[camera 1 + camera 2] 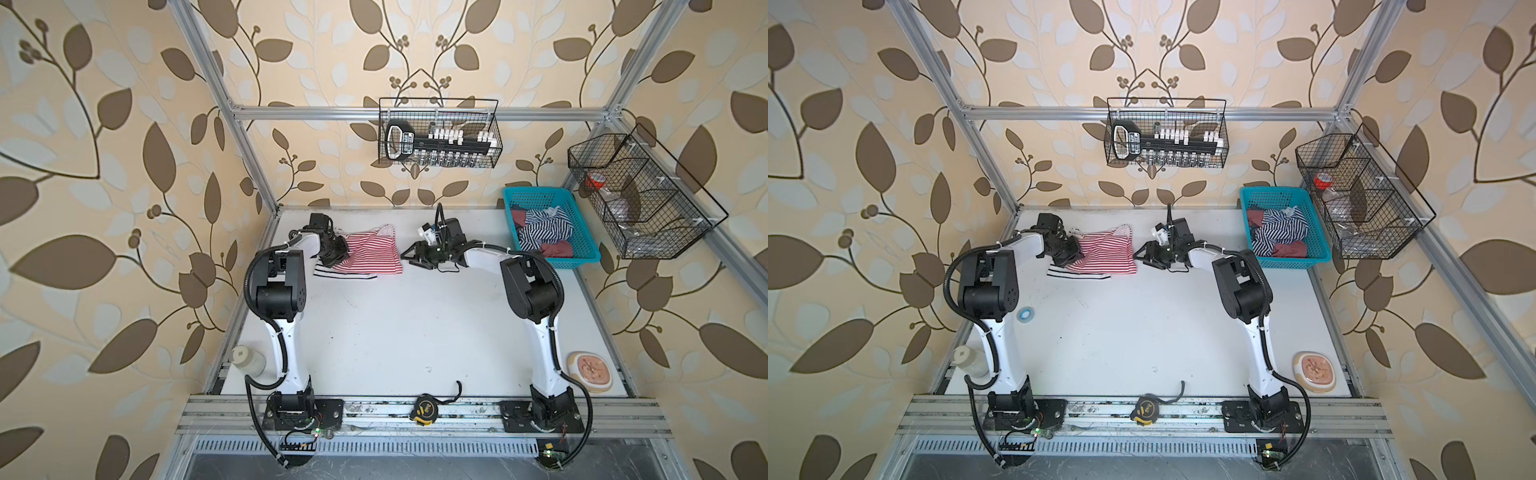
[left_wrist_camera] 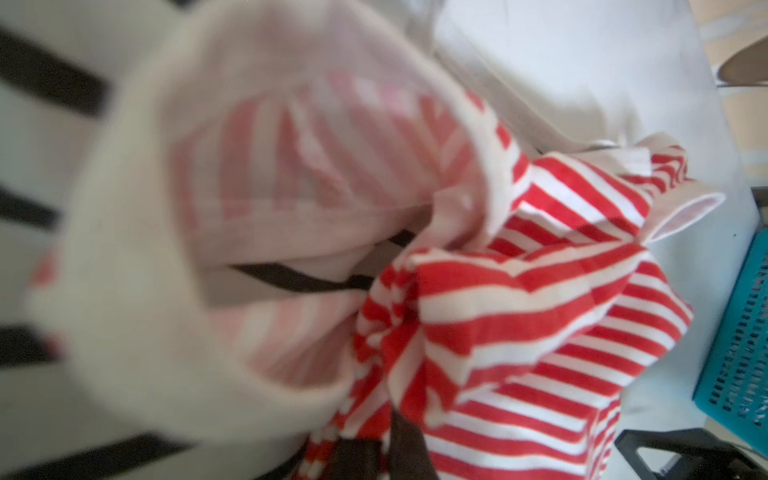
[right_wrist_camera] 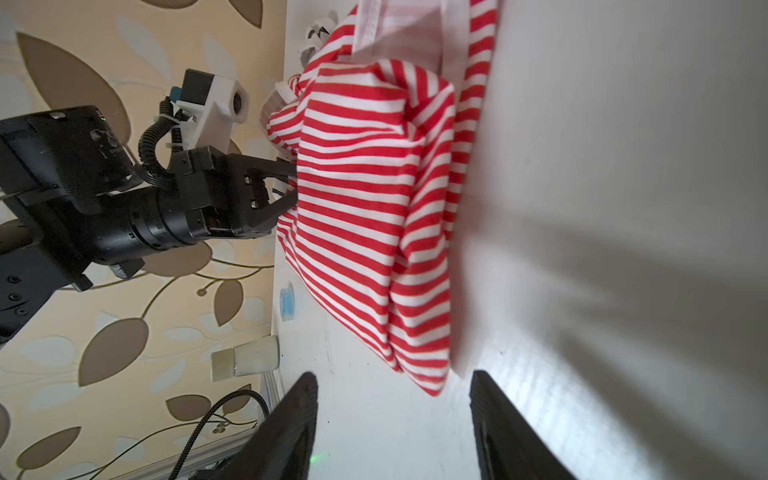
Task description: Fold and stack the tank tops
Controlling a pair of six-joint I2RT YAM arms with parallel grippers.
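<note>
Red-and-white tank top point(image 1: 370, 253) atop black-and-white tank top point(image 1: 332, 273), surface point(image 1: 415, 324) rear-left; left tool point(image 3: 293, 183) clamped, seemingly on its edge; right tool point(image 3: 394, 376) jaws apart, nearby.

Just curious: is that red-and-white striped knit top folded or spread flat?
Partly folded: the red-and-white striped knit top lies doubled over, bunched, atop a black-and-white striped top.

Left hand point(image 1: 330, 258) is pinched shut near the desk's point(image 1: 395, 332) far left corner. Right hand point(image 1: 409, 257) hangs open by the far edge's middle.
</note>
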